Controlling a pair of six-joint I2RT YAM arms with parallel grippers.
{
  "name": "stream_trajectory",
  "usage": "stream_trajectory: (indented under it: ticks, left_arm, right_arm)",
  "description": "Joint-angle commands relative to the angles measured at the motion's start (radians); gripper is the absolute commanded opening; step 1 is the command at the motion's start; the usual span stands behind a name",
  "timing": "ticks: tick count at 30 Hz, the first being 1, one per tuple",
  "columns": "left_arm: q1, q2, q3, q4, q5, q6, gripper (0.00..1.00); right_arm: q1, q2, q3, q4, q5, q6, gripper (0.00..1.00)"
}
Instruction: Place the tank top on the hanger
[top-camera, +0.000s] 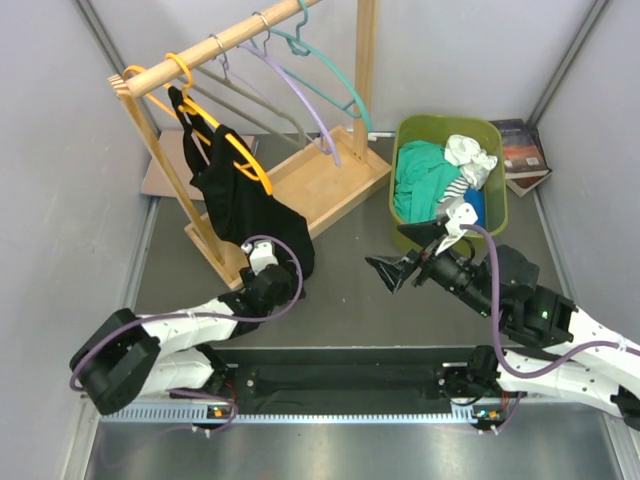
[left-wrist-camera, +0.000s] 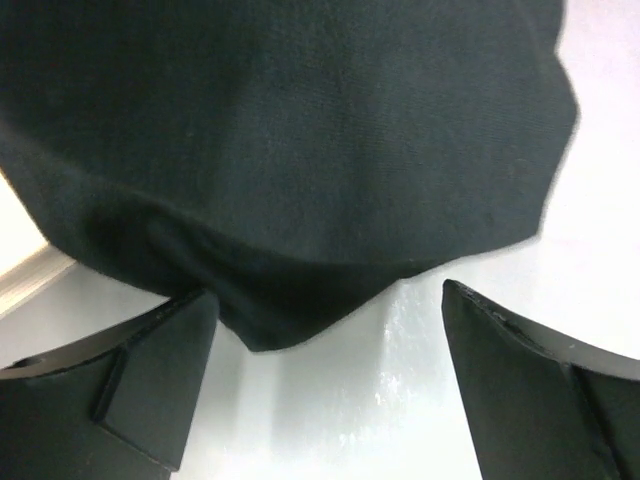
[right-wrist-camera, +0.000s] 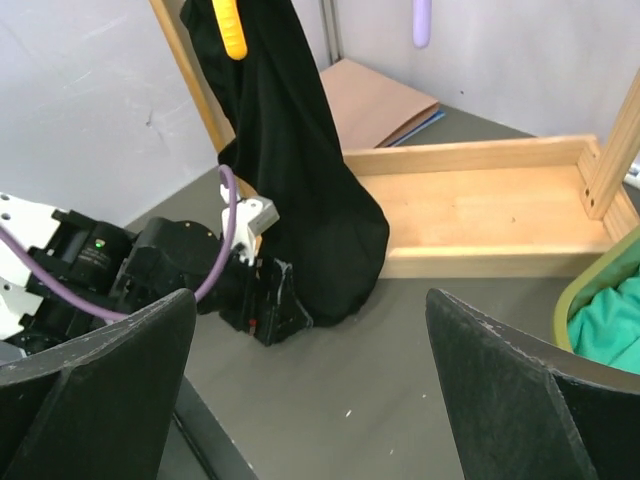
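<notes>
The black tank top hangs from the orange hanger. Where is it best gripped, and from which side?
Probably the lowest fold of the tank top, from the near side, low down. The cloth hangs slack there, forming a point that sits between the open fingers of the left hand; higher up the hanger sits inside it.

Tank top (top-camera: 235, 205) is plain black, on the orange hanger (top-camera: 248, 160). Beside it are the teal hanger (top-camera: 332, 75), lilac hanger (top-camera: 300, 95) and grey hanger (top-camera: 262, 100), all on a pale wood rack (top-camera: 335, 175). The olive-green bin (top-camera: 445, 121) holds teal-green cloth (top-camera: 420, 180), white cloth (top-camera: 470, 155), a blue bit (top-camera: 476, 208) and a striped scrap (top-camera: 452, 190). Table (top-camera: 350, 300) is dark grey; left arm (top-camera: 190, 325) and right arm (top-camera: 580, 330) are white and black with purple cable (top-camera: 290, 300), and both pincers are black (left pincer (left-wrist-camera: 327, 290), right pincer (right-wrist-camera: 310, 295)).
</notes>
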Motion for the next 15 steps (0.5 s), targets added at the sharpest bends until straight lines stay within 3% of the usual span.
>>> stream_trajectory:
  ticks: [1,5,6,8,9,15]
  left_arm:
    - [-0.003,0.082,0.007,0.127,-0.033,-0.016,0.94]
    - [-0.003,0.143,0.01,0.153,-0.065,-0.024,0.63]
    - [-0.003,0.145,0.012,0.156,-0.07,-0.026,0.45]
    - [-0.003,0.143,0.015,0.177,-0.074,-0.02,0.23]
    - [-0.003,0.142,0.023,0.193,-0.07,-0.007,0.0]
    - [0.0,0.136,0.188,0.184,-0.059,0.146,0.0]
  right_arm:
    - [0.005,-0.034,-0.013,-0.043,0.032,0.035,0.96]
    - [0.007,-0.061,-0.032,-0.06,0.047,0.049,0.96]
    - [0.007,-0.067,-0.036,-0.069,0.052,0.051,0.96]
    - [0.007,-0.071,-0.045,-0.072,0.055,0.055,0.96]
    - [0.005,-0.074,-0.046,-0.074,0.058,0.057,0.96]
    - [0.007,-0.059,-0.077,-0.069,0.061,0.08,0.96]
